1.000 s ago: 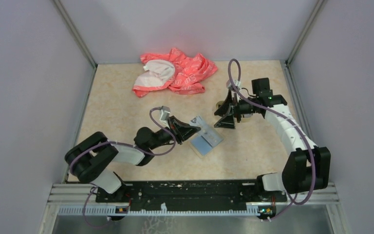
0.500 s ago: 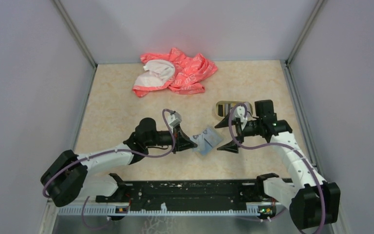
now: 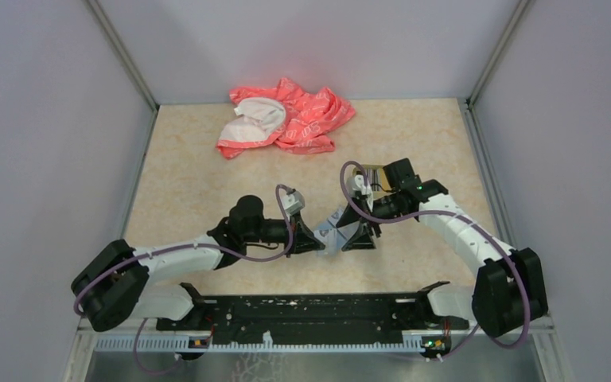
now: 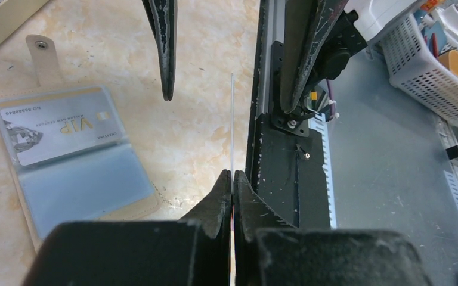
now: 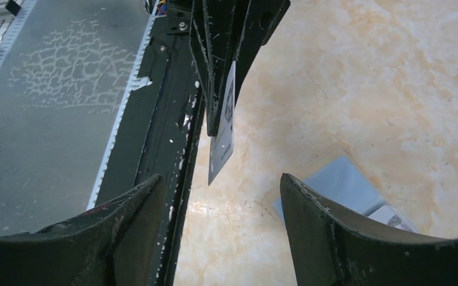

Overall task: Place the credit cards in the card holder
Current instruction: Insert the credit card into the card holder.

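Observation:
The card holder lies open on the table, with a grey VIP card in its upper clear pocket. In the top view the card holder shows only partly between the two grippers. My left gripper is shut on a thin white credit card, seen edge-on. From the right wrist this credit card hangs out of the left gripper. My right gripper is open, its fingers standing on either side of the card's free end without touching it.
A tan tray sits just behind the right gripper, partly hidden by the arm. A red and white cloth lies crumpled at the back of the table. The black mounting rail runs along the near edge.
The right arm has swung down and left from beside the tray, and its open jaws now straddle the card's end. The left gripper has stayed shut on the card and moved toward the near edge.

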Robot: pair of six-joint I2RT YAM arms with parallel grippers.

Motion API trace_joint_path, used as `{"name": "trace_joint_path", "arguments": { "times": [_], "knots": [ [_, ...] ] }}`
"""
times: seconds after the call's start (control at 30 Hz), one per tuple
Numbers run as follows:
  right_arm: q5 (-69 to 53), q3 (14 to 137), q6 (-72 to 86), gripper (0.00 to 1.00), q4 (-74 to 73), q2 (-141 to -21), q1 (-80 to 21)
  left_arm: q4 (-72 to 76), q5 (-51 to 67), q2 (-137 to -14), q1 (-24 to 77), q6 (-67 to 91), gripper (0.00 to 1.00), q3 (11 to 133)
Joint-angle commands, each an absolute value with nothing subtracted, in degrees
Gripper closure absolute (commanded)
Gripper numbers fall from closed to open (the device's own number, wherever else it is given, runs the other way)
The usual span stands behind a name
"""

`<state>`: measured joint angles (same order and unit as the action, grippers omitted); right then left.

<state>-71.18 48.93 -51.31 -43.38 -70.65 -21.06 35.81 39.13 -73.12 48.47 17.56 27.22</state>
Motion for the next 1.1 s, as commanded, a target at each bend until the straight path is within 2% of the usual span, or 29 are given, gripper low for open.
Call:
{"name": "trace_joint_path", "arguments": {
  "times": [0.0,0.27,0.6,0.73,0.77,0.93,1.07],
  "knots": [
    [-70.9,52.1,-46.6,0.32,-40.9,-72.3,-22.4,33.2,37.0,-74.2,50.0,12.6,1.00,29.9],
    [-69.3,51.5,-38.3,0.50,-34.9,-73.6,-24.5,30.7,35.9,-75.6,51.1,10.5,1.00,32.4],
    [-70.7,50.8,-35.7,0.80,-32.4,-72.3,-25.1,30.6,35.2,-76.9,51.1,10.9,1.00,33.4],
    [-70.2,51.4,-35.8,1.00,-33.0,-72.5,-25.5,30.3,34.9,-76.9,51.2,10.8,1.00,33.8],
    [-69.6,51.8,-35.9,1.00,-33.4,-72.6,-25.6,30.2,34.6,-76.8,51.1,10.9,1.00,33.8],
    [-61.6,55.9,-35.7,1.00,-36.6,-74.5,-24.8,29.6,27.5,-73.9,51.1,14.6,0.61,31.0],
    [-57.7,55.8,-31.1,1.00,-33.2,-75.1,-20.3,30.5,14.0,-67.9,51.1,25.6,0.37,22.7]
  ]
}}
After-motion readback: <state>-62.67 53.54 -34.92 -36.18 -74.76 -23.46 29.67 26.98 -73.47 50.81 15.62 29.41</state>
